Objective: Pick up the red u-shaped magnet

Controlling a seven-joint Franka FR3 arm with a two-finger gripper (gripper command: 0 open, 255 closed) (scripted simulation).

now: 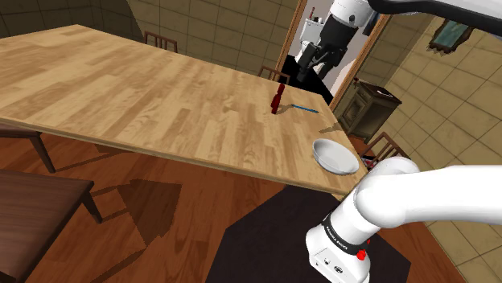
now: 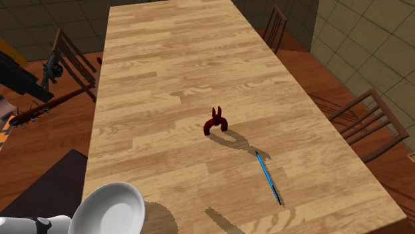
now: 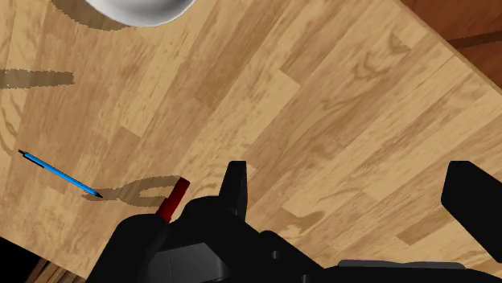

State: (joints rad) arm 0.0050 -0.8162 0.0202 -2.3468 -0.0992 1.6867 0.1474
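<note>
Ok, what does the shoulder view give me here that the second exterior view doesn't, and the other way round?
Shoulder view's extra: the black gripper, hanging above the wooden table clear of the red U-shaped magnet, with a door frame behind it. Second exterior view's extra: the magnet's two-pronged outline, which from the shoulder looks like a narrow upright sliver. Shared: table, magnet, blue pen, white bowl.

A home dining room.
A long wooden table (image 1: 121, 88) with wooden chairs (image 2: 274, 30) around it stands on a hardwood floor (image 1: 161, 233); one of the tiled walls (image 1: 201, 32) carries a framed picture (image 1: 449, 34).
</note>
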